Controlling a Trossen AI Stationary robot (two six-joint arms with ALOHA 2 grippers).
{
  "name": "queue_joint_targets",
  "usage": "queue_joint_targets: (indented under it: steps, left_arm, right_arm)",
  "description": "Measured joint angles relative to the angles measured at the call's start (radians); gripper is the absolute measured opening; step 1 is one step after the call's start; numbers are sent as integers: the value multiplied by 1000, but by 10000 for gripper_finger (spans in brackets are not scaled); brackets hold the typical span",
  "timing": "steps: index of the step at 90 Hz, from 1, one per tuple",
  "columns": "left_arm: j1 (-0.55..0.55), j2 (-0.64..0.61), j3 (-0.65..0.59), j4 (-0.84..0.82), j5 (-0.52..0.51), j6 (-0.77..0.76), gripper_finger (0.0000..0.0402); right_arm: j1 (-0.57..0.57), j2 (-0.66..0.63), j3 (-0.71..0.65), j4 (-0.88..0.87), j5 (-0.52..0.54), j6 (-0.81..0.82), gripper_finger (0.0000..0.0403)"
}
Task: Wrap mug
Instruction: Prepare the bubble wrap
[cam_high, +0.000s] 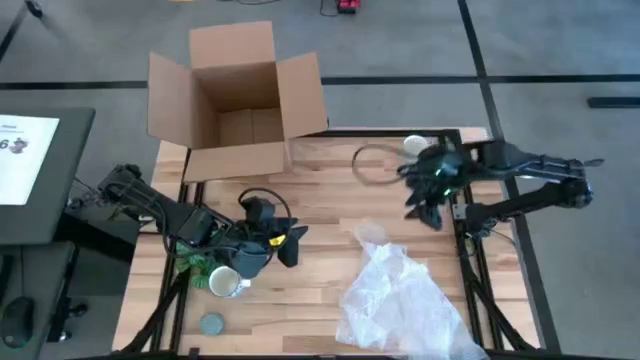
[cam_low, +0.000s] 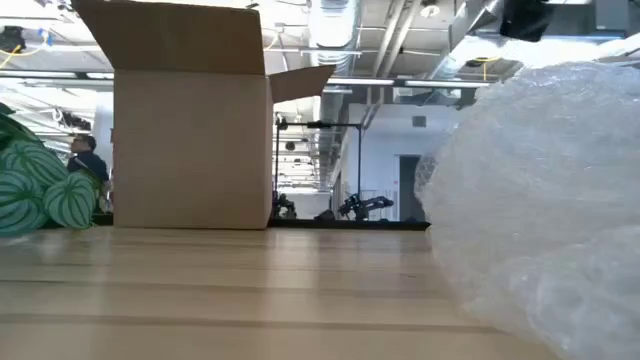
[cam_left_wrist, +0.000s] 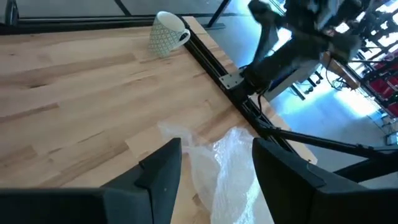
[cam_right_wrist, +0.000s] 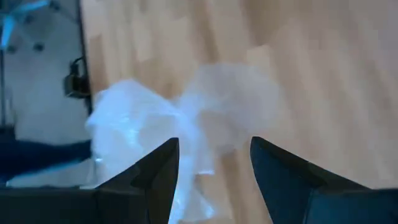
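the wooden table (cam_high: 320, 215) carries an open cardboard box (cam_high: 240, 95) at its far edge. a crumpled sheet of bubble wrap (cam_high: 400, 300) lies toward the near right corner and fills the right side of the low view.

the left arm reaches in from the left. the left gripper (cam_high: 290, 242) points toward the wrap, its fingers set well apart with nothing between them. the right gripper (cam_high: 425, 210) hangs over the far end of the wrap, likewise parted and empty.

the mug (cam_high: 222, 282) stands upright, mouth up, near the front left of the table. it is just beside a green patterned bundle (cam_high: 195, 265), with a flat grey-blue disc (cam_high: 211, 323) nearer the front edge. a second, patterned mug (cam_left_wrist: 166, 34) stands upright at the far right edge, close to the right arm.

the coming move likely turns on one thing – the mug sits behind and to the near side of the left gripper, away from the way that gripper faces. it is well apart from the wrap. the left arm is plainly the nearer one, and it would have to turn back to reach the mug. i cannot tell which way the handle points.
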Motion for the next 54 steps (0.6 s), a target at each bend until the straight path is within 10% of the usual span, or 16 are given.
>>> queue_joint_targets:
  steps: [54]
  left_arm:
    - [0,0,0,-1,0,12,177]
  right_arm:
    - [102,553,-1,125,29,57,166]
